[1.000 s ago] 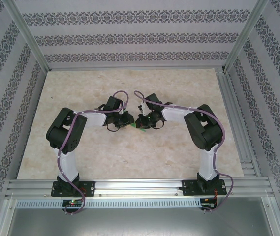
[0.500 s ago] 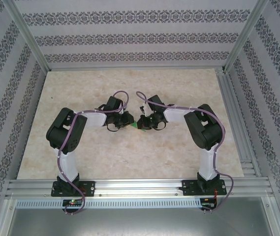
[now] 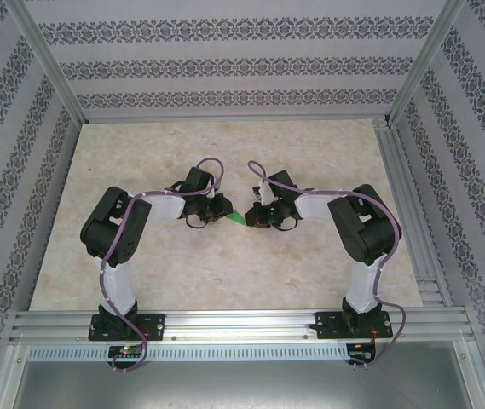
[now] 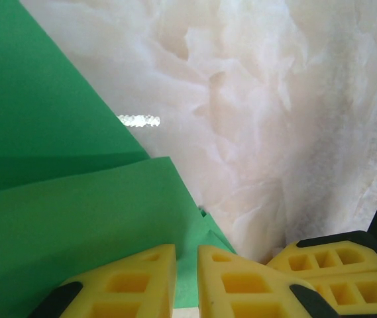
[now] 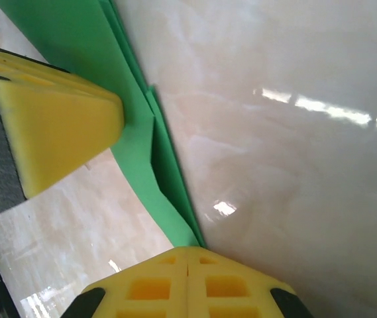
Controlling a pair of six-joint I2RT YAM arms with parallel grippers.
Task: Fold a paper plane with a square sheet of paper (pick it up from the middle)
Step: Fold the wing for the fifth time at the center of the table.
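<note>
Green paper (image 4: 75, 205), thin and folded into overlapping layers, sits over the middle of the table (image 3: 140, 153), stretched between the two grippers. The left gripper (image 4: 186, 258) has its yellow fingers (image 4: 128, 285) drawn nearly together, with a sliver of green in the gap, so it looks pinched on a folded edge. The right gripper (image 5: 188, 255) is fully closed, and a corner of the paper runs into its tips, apparently caught there. Whether any of the sheet touches the table I cannot tell.

The sheet should handle as almost weightless and limp. It sags and buckles between the grips, as the wave in the right wrist view shows, and it will tear or crumple if the arms pull apart hard. The smooth surface may slip from the yellow fingers. The firmest holds are on the creases and layered flaps, near the edges, where several thicknesses give some stiffness. A single ply would bend away.
</note>
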